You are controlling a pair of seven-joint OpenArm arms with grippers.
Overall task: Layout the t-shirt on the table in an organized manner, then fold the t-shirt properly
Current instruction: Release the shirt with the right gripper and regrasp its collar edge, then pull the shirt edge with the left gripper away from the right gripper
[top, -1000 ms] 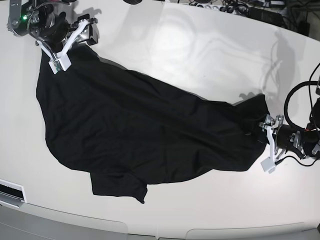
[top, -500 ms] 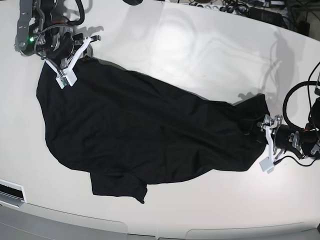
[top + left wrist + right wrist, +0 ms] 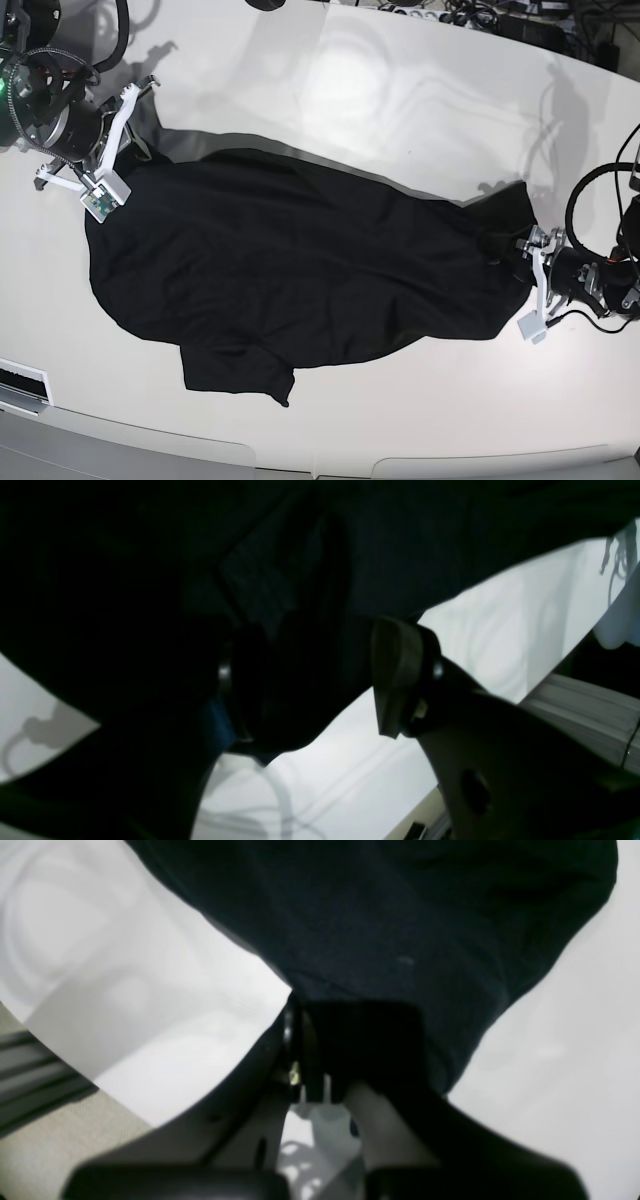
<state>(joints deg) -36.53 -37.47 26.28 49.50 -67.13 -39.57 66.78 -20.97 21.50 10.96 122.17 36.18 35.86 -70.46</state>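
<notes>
The black t-shirt (image 3: pixel 300 270) lies spread and rumpled across the white table (image 3: pixel 400 90), with one sleeve folded near the front edge. My right gripper (image 3: pixel 100 195) is at the shirt's far-left corner, shut on the fabric and holding that corner well off the table. The right wrist view shows this gripper (image 3: pixel 320 1040) pinched on the t-shirt (image 3: pixel 400 915). My left gripper (image 3: pixel 530 285) is at the shirt's right end. Its jaws stand apart in the left wrist view (image 3: pixel 305 690), with a bunch of the t-shirt (image 3: pixel 350 555) lying between them.
Cables and a power strip (image 3: pixel 450 15) line the table's back edge. A black cable loop (image 3: pixel 590 200) arcs over the left arm. A white slotted part (image 3: pixel 20 385) sits at the front-left corner. The curved front edge (image 3: pixel 300 462) runs just below the shirt.
My right gripper went from wide open to shut on the shirt's far-left corner. It moved left, forward and a little up before it shut. The left arm stayed put.
</notes>
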